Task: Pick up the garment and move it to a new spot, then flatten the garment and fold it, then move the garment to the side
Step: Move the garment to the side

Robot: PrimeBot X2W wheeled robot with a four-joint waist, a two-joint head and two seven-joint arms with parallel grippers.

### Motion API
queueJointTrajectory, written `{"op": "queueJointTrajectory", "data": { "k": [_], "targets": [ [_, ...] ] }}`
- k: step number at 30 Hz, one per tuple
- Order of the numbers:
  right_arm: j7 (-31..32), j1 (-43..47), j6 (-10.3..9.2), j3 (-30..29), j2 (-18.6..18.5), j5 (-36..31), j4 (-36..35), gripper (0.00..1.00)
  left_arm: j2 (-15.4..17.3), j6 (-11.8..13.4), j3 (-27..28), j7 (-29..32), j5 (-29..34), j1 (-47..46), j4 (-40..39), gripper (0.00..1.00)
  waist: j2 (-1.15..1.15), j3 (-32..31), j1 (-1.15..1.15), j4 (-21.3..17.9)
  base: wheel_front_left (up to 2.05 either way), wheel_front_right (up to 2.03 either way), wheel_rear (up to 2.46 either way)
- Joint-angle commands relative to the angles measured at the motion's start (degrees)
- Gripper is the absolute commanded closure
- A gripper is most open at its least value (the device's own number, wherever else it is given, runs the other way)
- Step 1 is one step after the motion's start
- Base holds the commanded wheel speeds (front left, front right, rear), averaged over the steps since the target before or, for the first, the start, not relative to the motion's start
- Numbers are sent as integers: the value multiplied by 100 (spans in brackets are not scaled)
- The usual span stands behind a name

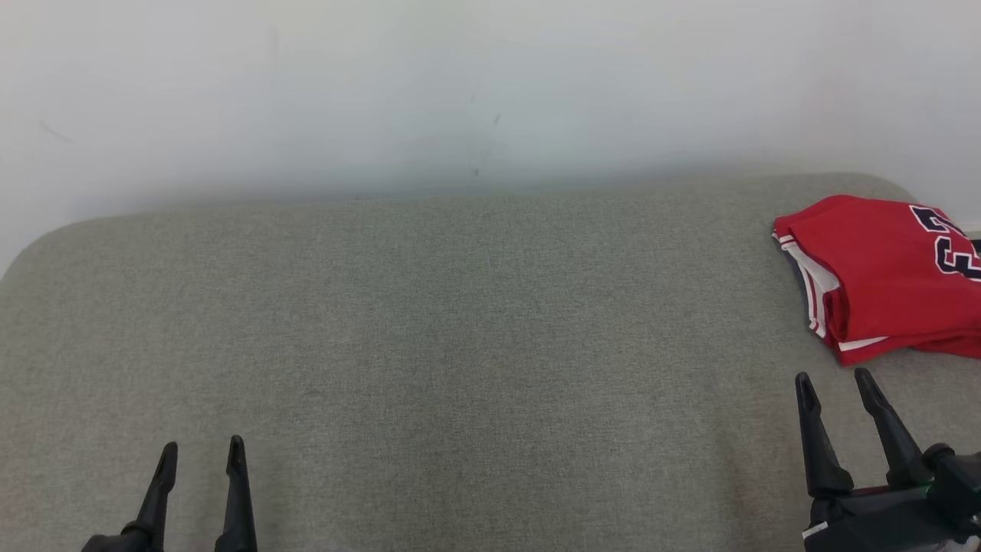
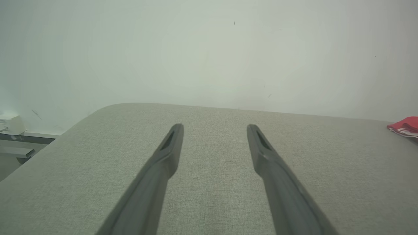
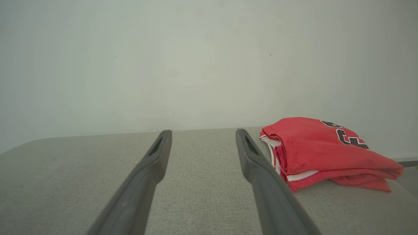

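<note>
Lying folded, red jersey (image 1: 881,268), just beyond R tool (image 1: 833,377)

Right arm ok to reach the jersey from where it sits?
Probably yes. The right gripper is open and empty, just short of the folded jersey, and bare cushion lies between them. The jersey runs off the head view's right edge, so its far side is unseen.

A plain, lab-like room is suggested. A grey fabric-covered worktop (image 1: 429,322) with rounded corners is set against a bare, scuffed white wall (image 1: 460,84).
</note>
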Motion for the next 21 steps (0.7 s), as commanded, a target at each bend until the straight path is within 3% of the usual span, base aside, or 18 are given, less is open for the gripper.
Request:
{"op": "queueJointTrajectory", "data": {
  "k": [1, 21],
  "targets": [
    [0, 97, -17, -52, 41, -61, -48, 0, -7, -30, -7, 0, -49, -28, 5, 0, 0, -8, 0, -22, 0, 0, 0],
    [1, 414, -17, 71, 443, -161, -224, 0, -12, -27, 39, 0, 71, -29, 41, 0, 0, -50, 0, -151, 0, 0, 0]
  ]
}}
